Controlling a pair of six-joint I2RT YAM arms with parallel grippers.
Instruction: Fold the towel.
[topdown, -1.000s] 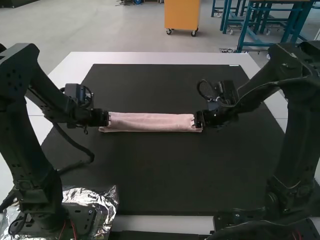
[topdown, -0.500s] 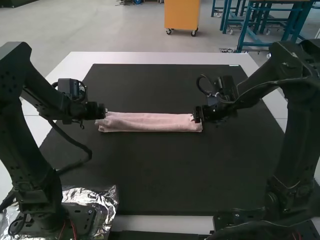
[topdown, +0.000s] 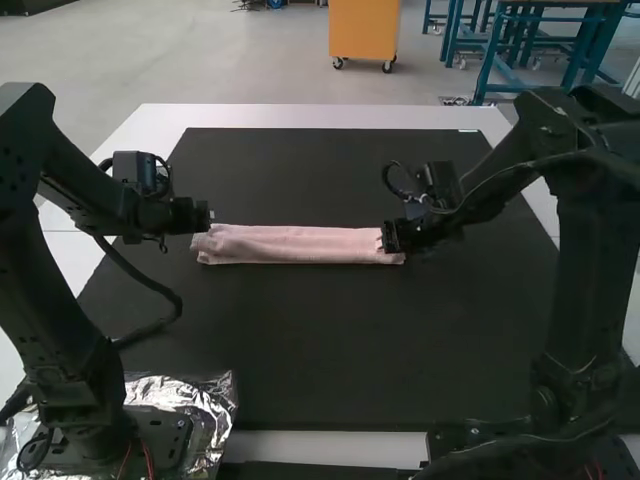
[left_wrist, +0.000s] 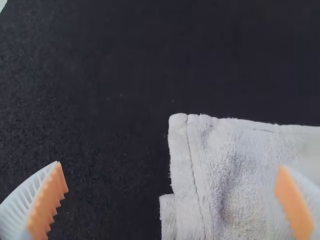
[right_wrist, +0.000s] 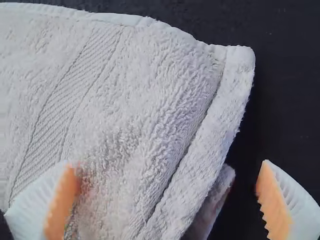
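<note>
Well, in the high view you have the towel (topdown: 300, 244) in a narrow folded strip on the dark mat (topdown: 330, 350), mid-frame, your left claw (topdown: 208, 215) by its left end, your right claw (topdown: 386, 238) at its right. Your left wrist view shows that claw wide open; your right wrist view, its claw spread too.

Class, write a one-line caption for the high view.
A folded pink towel lies on a black mat, left tool and right tool near opposite ends.
</note>
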